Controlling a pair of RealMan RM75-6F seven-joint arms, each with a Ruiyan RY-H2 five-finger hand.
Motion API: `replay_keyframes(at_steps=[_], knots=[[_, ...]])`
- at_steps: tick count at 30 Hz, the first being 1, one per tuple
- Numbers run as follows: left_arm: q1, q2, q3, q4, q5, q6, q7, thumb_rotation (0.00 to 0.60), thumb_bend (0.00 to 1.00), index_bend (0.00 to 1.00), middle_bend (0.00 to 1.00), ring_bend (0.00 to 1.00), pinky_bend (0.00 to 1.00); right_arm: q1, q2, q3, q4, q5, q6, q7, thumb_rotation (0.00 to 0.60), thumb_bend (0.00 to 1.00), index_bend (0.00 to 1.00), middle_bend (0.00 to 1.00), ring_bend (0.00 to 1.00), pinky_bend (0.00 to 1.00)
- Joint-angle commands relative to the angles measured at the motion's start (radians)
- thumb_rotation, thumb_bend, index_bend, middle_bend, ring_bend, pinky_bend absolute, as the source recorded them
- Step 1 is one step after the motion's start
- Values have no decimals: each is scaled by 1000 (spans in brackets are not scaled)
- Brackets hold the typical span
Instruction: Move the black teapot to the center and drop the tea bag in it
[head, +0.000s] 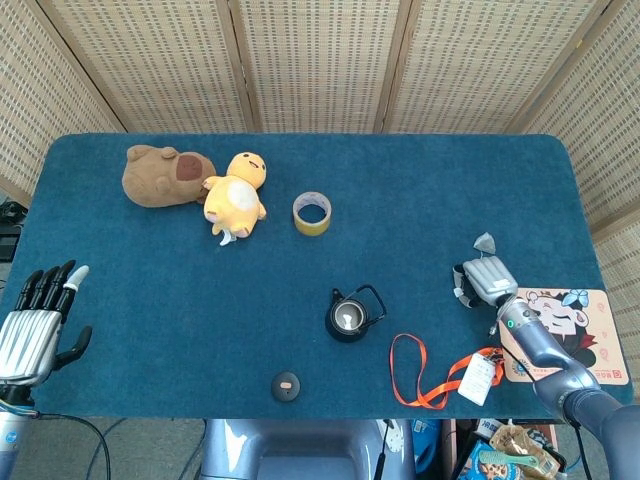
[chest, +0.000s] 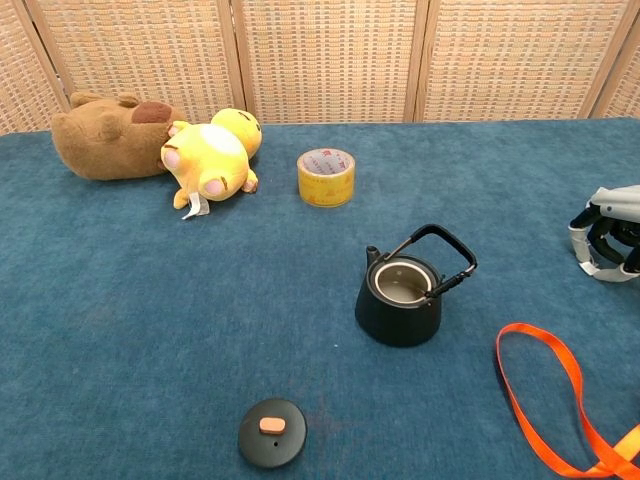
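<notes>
Right hand (head: 487, 280) curls its fingers over something small, maybe the tea bag; can't tell. Left hand (head: 35, 320) spread, idle. Teapot (chest: 401, 297) opening is narrow, so a loose pinch could drop the bag beside it.

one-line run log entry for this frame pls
teapot: upright, lid off, mid-table | lid: on cloth, nearer robot | tea bag: not discernible | right hand: curled, right of pot | left hand: open, idle

No wording can be made out in either view. The yellow tape roll (chest: 326, 176) carries a red-printed label on its top (too small and blurred to make out), the white tag (head: 481, 379) on the orange lanyard (head: 420, 380) shows only faint marks, and the cartoon mat (head: 572, 330) at the tabletop's right edge bears drawn figures with no legible lettering
</notes>
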Motion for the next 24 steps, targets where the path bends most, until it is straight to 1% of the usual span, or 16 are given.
replay_keyframes(at_steps=[1,14,24], knots=[[0,-1,-1,1,0,-1,-1,600,430,0,0,0,0,0,0,0,1,1,0,0,600,437,574,784,859,934],[0,0,-3,-2,-4,-8,5,600,429,0,0,0,0,1,-6,0,7,3,-4,0,600,445,582,785,859,934],[3,-1,-3,1,-7,-10,0,600,429,0,0,0,0,10,-14,1,19,3,-14,6,600,493,583,785,859,934]])
